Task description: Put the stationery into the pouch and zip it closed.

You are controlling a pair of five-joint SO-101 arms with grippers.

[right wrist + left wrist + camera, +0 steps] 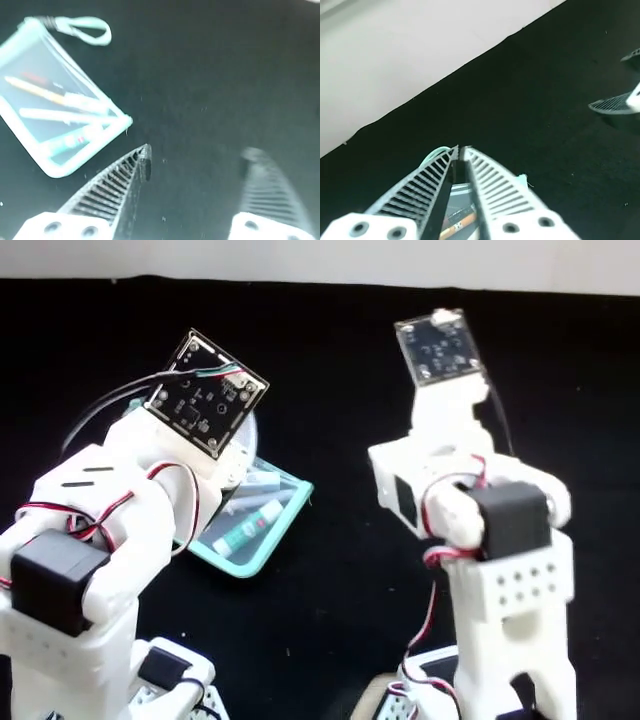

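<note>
A clear pouch (pixel 262 530) with mint-green trim lies flat on the black table, with several pens inside it. In the right wrist view the pouch (pixel 55 117) shows an orange pen (pixel 37 90) and a white pen (pixel 65 116), and its mint loop strap (pixel 85 26) lies off one corner. My left gripper (pixel 460 149) hangs over the pouch (pixel 459 216) with its fingertips together and nothing visible between them. My right gripper (pixel 197 162) is open above bare cloth beside the pouch, apart from it.
The black cloth (pixel 340 370) covers the table up to a white wall (pixel 395 55) at the back. In the left wrist view a finger of the other arm (pixel 615 104) shows far off to the side. Bare cloth lies between the two arms.
</note>
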